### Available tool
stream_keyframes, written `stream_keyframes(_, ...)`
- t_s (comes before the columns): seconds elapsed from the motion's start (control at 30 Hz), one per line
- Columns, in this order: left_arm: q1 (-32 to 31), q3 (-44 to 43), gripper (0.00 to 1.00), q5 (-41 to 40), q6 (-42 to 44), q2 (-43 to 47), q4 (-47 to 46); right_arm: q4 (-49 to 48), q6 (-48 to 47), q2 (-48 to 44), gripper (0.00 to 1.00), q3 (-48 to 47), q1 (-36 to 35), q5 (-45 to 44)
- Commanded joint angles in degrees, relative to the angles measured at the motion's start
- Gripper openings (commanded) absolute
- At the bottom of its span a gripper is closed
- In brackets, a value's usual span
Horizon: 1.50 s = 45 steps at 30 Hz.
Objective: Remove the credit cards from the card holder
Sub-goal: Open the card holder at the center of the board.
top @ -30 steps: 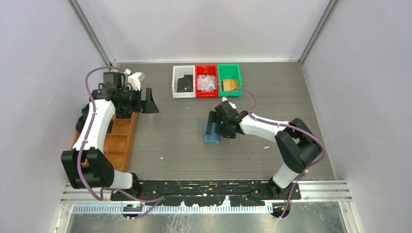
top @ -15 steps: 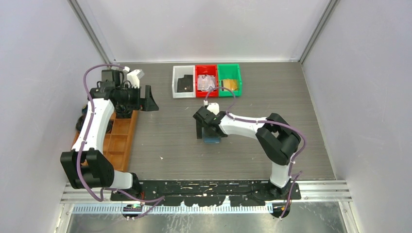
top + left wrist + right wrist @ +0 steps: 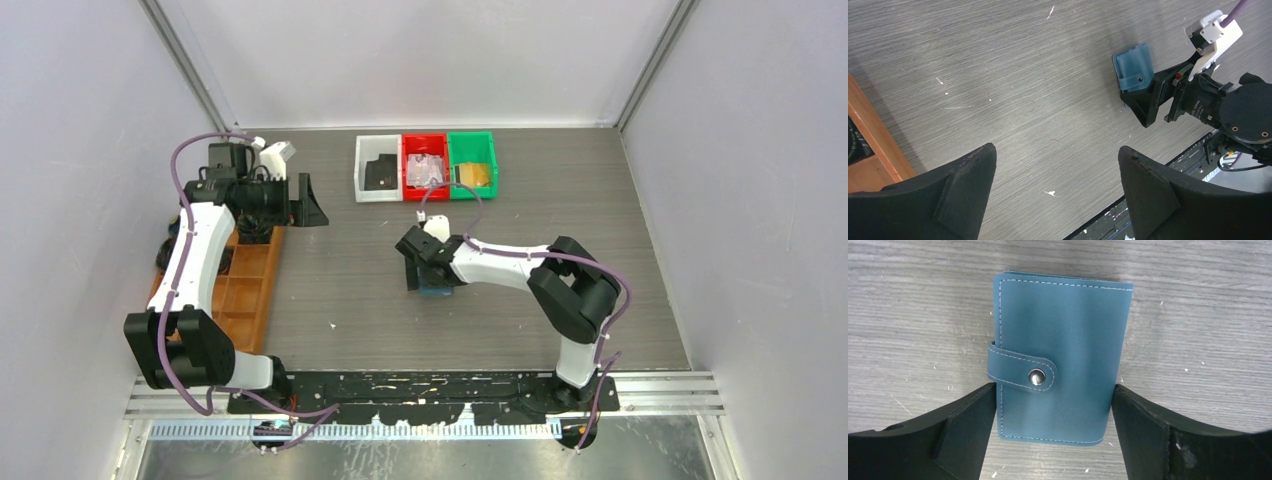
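card holder (image 3: 1060,357) flat on table (image 3: 923,300), tab (image 3: 1018,367) snapped shut, lying between right gripper (image 3: 1053,390) jaws. jaws wide, just beside both long edges, nothing clamped. left gripper (image 3: 1057,150) jaws wide, empty, holder well ahead of them. no credit cards seen in bins (image 3: 424,138) beyond right jaws. any inside holder: cannot tell.

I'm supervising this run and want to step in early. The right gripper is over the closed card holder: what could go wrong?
1. The card holder lies flat on the table between the open fingers of the right gripper; closing might only shove it instead of lifting it.
2. Its snap tab is fastened and the left gripper hangs open far away, so tugging the tab could drag the whole holder.
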<state>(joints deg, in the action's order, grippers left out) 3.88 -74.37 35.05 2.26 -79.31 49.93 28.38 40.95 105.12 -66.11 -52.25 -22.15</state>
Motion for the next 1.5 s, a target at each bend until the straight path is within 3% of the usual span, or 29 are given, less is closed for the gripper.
stream_keyframes(0.0, 0.3, -1.8, 0.96, 3.4, -3.8, 2.2, -1.8, -5.2, -2.3, -6.8, 0.85, 2.7, -0.5, 1.3)
stream_keyframes(0.07, 0.2, -1.2, 1.00, 4.3, -5.6, 2.4, -3.0, -7.3, -3.8, -8.5, 0.83, 3.5, -0.5, 2.7)
stream_keyframes(0.4, -1.1, -0.5, 1.00, 5.6, -14.3, 1.7, -3.7, -15.9, -9.8, -16.1, 0.82, 5.8, -1.9, 4.5)
stream_keyframes(0.53, -1.1, 1.4, 1.00, 6.2, -18.7, 0.8, -4.5, -18.6, -10.6, -18.3, 0.78, 5.1, -2.4, 5.9)
stream_keyframes(0.73, -1.1, 0.1, 1.00, 6.7, -13.3, -1.7, -0.9, -15.0, -10.4, -18.2, 0.75, 0.9, -2.4, 9.6)
stream_keyframes(0.83, -1.1, -1.7, 1.00, 5.7, -11.1, -2.1, 0.8, -3.7, -8.2, -15.1, 0.90, -4.7, -2.4, 4.9)
stream_keyframes(0.93, -1.1, -2.5, 1.00, 6.3, -9.4, -1.4, 0.9, 7.9, -4.1, -11.9, 0.96, -7.5, -1.8, 2.8)
stream_keyframes(1.13, -1.2, -2.3, 1.00, 6.7, -7.8, 0.2, 0.0, 3.3, 1.1, -13.1, 1.00, 0.5, -1.6, 10.3)
stream_keyframes(1.37, -1.2, -2.9, 1.00, 6.2, -6.0, 0.6, 2.0, 6.7, 3.1, -10.2, 0.75, -6.2, -1.8, 10.6)
stream_keyframes(1.47, -1.1, -2.9, 1.00, 5.9, -5.3, 1.1, 2.1, 5.8, 5.8, -9.9, 0.70, -7.8, -1.8, 11.2)
